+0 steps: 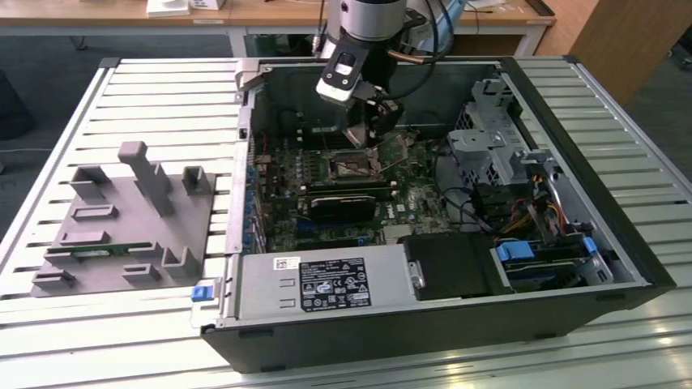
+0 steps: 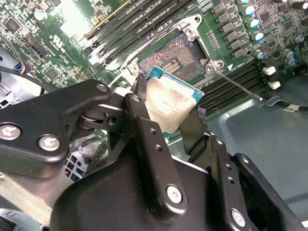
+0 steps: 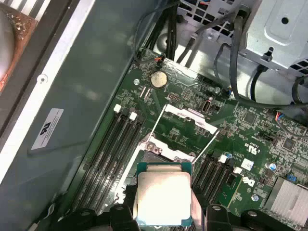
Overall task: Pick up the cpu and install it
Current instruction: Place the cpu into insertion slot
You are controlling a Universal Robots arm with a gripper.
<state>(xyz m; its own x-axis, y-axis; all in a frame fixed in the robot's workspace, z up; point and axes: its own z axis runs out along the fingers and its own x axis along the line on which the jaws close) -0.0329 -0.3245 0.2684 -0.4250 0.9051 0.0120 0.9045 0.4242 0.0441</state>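
Observation:
The cpu (image 2: 169, 102) is a small square chip with a silver top and green rim, and my gripper (image 2: 166, 115) is shut on it, black fingers (image 2: 137, 110) pressing two opposite edges. It hangs just above the open socket (image 2: 173, 60) of the motherboard (image 2: 62, 43), whose metal load frame (image 3: 185, 122) is flipped up. The chip (image 3: 162, 196) also shows in the first wrist view, over the socket (image 3: 159, 149). In the exterior view the gripper (image 1: 368, 134) reaches down inside the open computer case (image 1: 433, 324) above the socket (image 1: 348, 166).
Memory slots (image 3: 110, 149) flank the socket on both sides. A thin release lever (image 2: 238, 86) sticks out beside it. Drive cages and cables (image 1: 508, 162) crowd the case at the exterior view's right. A grey tray (image 1: 119, 219) with a green memory stick (image 1: 92, 252) lies outside on the slatted table.

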